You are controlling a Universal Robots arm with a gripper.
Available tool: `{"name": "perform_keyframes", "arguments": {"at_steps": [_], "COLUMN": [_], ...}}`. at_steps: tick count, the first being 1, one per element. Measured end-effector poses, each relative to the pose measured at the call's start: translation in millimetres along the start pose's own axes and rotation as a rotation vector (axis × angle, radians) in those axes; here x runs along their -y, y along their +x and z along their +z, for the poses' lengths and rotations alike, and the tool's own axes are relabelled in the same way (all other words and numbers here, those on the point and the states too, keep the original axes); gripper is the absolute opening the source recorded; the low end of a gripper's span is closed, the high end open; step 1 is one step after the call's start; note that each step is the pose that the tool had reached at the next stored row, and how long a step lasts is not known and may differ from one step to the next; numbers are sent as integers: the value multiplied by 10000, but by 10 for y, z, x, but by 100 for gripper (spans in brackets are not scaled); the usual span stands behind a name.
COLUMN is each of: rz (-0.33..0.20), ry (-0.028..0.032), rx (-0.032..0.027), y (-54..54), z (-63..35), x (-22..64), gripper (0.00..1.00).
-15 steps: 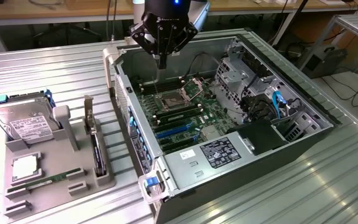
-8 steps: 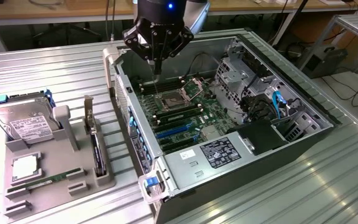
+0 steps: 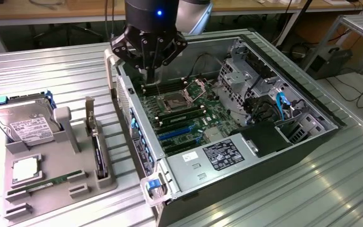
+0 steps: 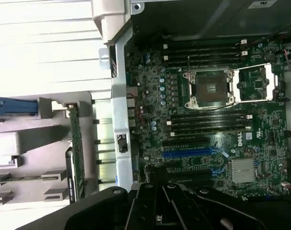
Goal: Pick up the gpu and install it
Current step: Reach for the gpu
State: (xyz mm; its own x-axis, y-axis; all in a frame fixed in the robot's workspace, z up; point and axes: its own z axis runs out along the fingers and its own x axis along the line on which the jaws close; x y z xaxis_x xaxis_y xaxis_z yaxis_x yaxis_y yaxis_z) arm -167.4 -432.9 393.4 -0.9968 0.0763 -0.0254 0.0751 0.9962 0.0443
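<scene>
The gpu [image 3: 98, 150] stands on edge in a slot of the grey holder [image 3: 68, 142], at the exterior view's left, outside the computer case [image 3: 307, 137]. The wrist view shows the gpu [image 4: 74, 158] as a thin strip beside the case wall. My gripper [image 3: 149, 73] hangs over the far left corner of the open case, above the motherboard [image 3: 188, 116], well apart from the gpu. It looks shut with nothing in it, and its dark body [image 4: 161, 203] shows in the wrist view. Blue expansion slots [image 4: 193, 153] lie bare on the board.
A silver hard drive [image 3: 25, 124] with a white label stands in the holder, with a green memory stick [image 3: 43, 181] and a small square chip [image 3: 25, 169] near it. Inside the case are the power supply [image 3: 222, 153] and the drive cage [image 3: 251, 71]. All rests on a ribbed metal table [image 3: 307, 198].
</scene>
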Motion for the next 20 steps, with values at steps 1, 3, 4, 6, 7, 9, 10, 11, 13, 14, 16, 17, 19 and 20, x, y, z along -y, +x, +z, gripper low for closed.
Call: {"name": "perform_keyframes", "arguments": {"at_steps": [1,3,4,6,7,9,10,11,13,14,16,17,19,20], "rz": [-1,-1,-1,-1,0,-1,-1,-1,0,-2,0,-1,-2,-2], "ry": [-2,-2,-2,-1,-1,-2,-2,-1,0,2,1,1,4,6], "rx": [3,9,11,14,15,16,16,16,16,15,16,16,17,16], "y": [35,120,162,240,290,458,579,687,787,860,972,1028,1062,1063], "z": [-1,-7,-9,-14,-16,-23,-25,-24,-15,-3,28,48,60,60], "x": [29,97,130,184,213,276,306,329,348,357,368,373,376,376], "gripper": [11,11,11,11,11,11,11,11,11,11,11,11,11,11]}}
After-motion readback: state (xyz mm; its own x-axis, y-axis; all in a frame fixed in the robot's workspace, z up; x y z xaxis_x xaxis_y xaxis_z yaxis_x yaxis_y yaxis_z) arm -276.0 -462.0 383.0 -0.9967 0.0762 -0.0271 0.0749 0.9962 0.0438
